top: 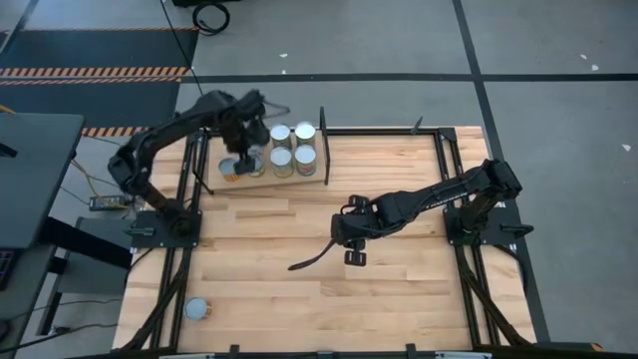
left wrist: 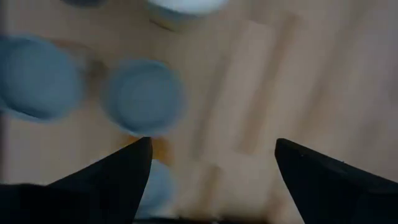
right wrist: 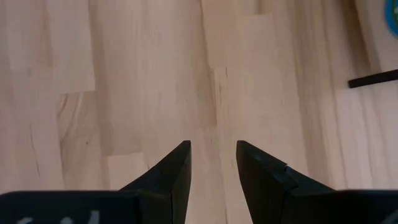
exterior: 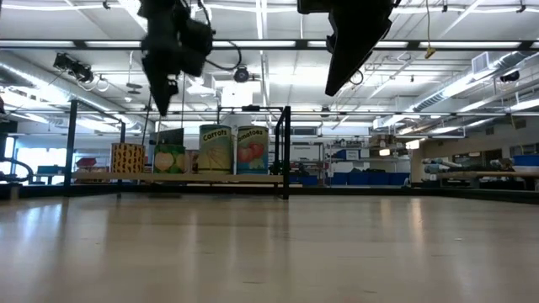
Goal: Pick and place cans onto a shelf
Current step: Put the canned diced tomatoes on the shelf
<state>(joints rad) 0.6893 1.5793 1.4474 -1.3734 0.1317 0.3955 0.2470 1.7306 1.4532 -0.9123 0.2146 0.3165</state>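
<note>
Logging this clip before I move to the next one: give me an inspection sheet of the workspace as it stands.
Surface: light-wood table, bare in the middle.
Job's things: seven cans visible on the shelf at the far left; one can stands alone at the near left corner.
Clutter: nothing seen.
Grippers: left gripper hovers above the shelf, jaws open, empty; right gripper hangs above mid-table, jaws slightly apart, holding nothing.
Cables: a dark cable trails from the right arm over the table; another lies coiled on the floor.
Surroundings: grey floor with striped hazard tape; a large workshop hall behind.
</note>
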